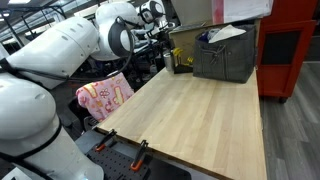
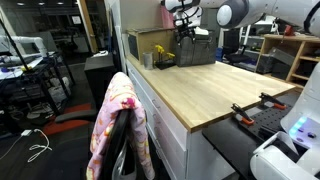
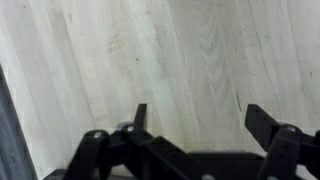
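The claw (image 3: 197, 115) hangs wide open above the pale wooden tabletop (image 3: 120, 50), near a grey crate (image 1: 225, 58).

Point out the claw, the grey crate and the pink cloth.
claw (image 3: 200, 116), wrist view, midway between its open fingertips
grey crate (image 1: 225, 60), in an exterior view, its front wall
pink cloth (image 2: 118, 115), in an exterior view, middle of the draped fabric
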`<action>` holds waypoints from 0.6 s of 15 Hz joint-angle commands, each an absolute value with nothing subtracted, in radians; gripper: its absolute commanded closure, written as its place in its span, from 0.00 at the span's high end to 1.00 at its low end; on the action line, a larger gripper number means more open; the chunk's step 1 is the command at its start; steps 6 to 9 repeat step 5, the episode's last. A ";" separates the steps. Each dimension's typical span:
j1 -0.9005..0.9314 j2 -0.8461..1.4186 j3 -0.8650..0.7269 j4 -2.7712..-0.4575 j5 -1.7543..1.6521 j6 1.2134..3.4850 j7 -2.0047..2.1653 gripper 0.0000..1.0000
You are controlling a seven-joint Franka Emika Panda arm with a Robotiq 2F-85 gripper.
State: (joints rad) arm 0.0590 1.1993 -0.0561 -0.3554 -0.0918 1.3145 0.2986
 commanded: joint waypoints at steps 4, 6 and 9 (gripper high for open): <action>0.045 1.201 -0.053 -0.358 -0.091 1.290 0.299 1.00; 0.043 1.201 -0.052 -0.358 -0.091 1.285 0.299 1.00; 0.043 1.201 -0.052 -0.358 -0.091 1.285 0.299 1.00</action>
